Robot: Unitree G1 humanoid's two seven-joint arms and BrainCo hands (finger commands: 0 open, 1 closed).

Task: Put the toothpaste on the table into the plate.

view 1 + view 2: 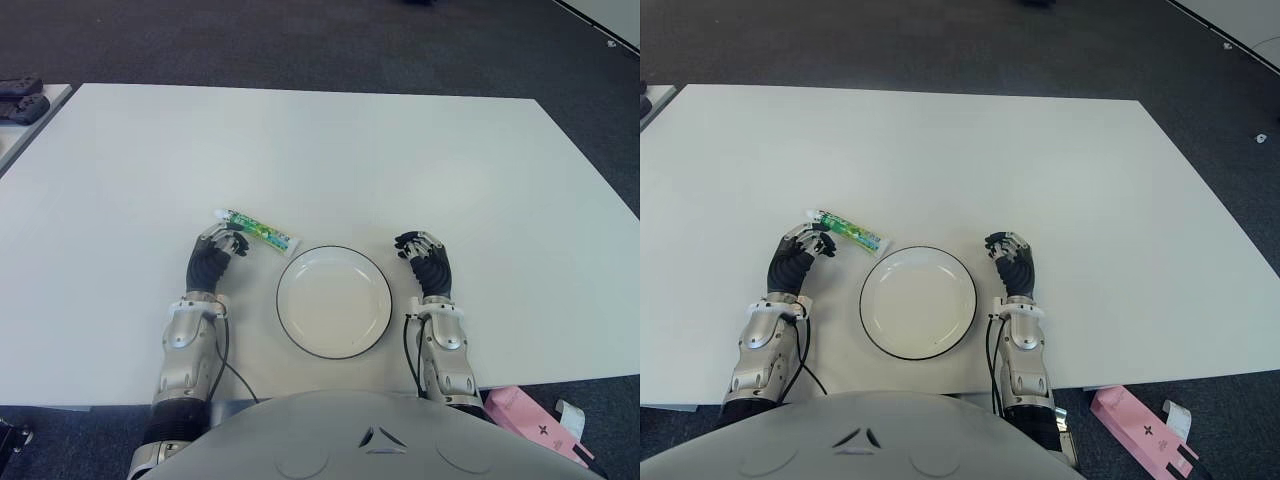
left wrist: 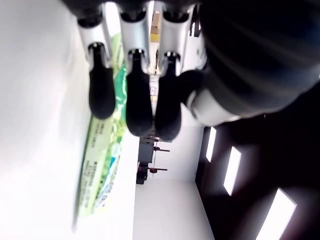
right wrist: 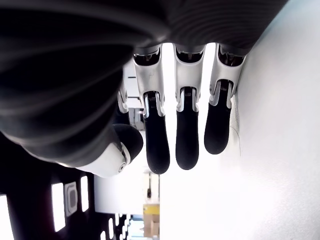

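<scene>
Toothpaste: the green and white toothpaste tube (image 1: 256, 230) is lying flat on the white bench (image 1: 330, 150), running diagonally, its white cap end pointing away from the robot and to its left, its flat crimped end sitting just beside the plate's far left rim without clearly touching it.

Plate: the white plate (image 1: 334, 301) with a thin dark rim is sitting on the bench between the two hands, near the robot's edge of the bench, and nothing is lying in it.

Left hand: the left hand (image 1: 213, 255) is showing on the bench side left of the plate, its dark fingertips (image 2: 139, 100) reaching up to the cap half of the tube. In the left wrist view the fingers are hanging extended beside the tube's green side, not wrapping around it; whether they are touching it cannot be told. The hand is holding nothing.

Right hand: the right hand (image 1: 425, 260) is showing just to the right of the plate, near its rim. In the right wrist view its fingers (image 3: 186, 127) are hanging loosely extended over bare bench, gripping nothing.

Surroundings: a pink box (image 1: 530, 424) is lying on the dark carpet floor (image 1: 330, 45) past the bench's near edge, just right of the robot.
</scene>
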